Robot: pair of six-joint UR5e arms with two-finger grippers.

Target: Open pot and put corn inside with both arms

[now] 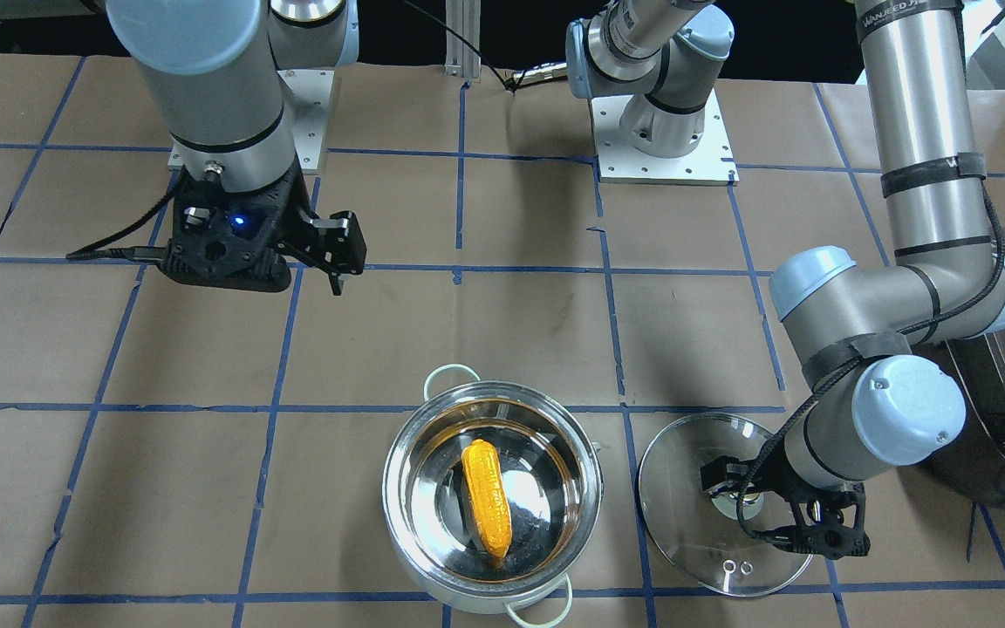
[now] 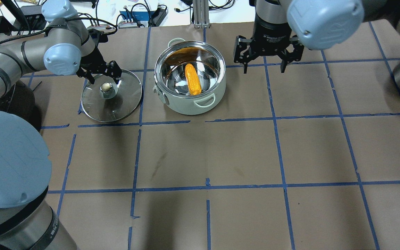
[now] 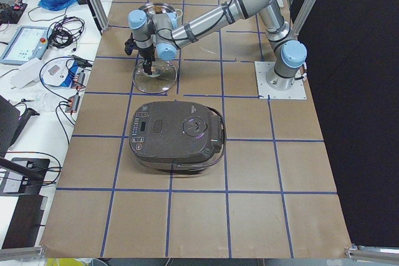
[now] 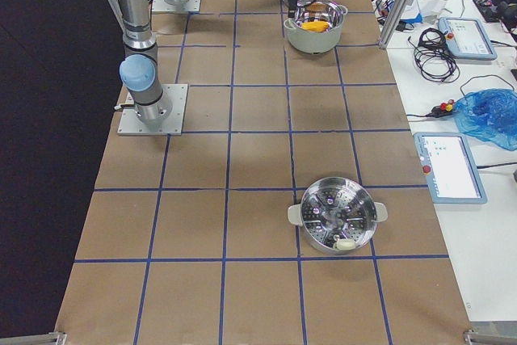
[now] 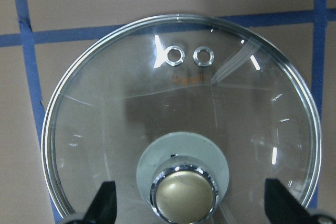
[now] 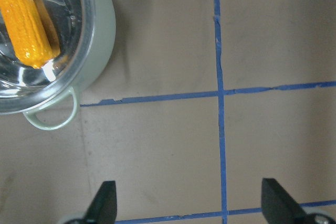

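Corn (image 1: 486, 498) is in the pot (image 2: 182, 106). Left pincer (image 2: 102, 79) and right pincer (image 2: 264, 69) are wide open, empty. Lift your left straight up; it maybe touches the knob (image 5: 184, 200).

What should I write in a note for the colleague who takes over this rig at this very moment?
Left gripper: open, over the knob of the lid, fingers clear of it on both sides.
Right gripper: open, empty, above the table beside the pot.
Things: lid flat on the table next to the pot; corn lying inside the pot.
Done: pot opened, corn put in.
Left: probably only to draw both arms back.
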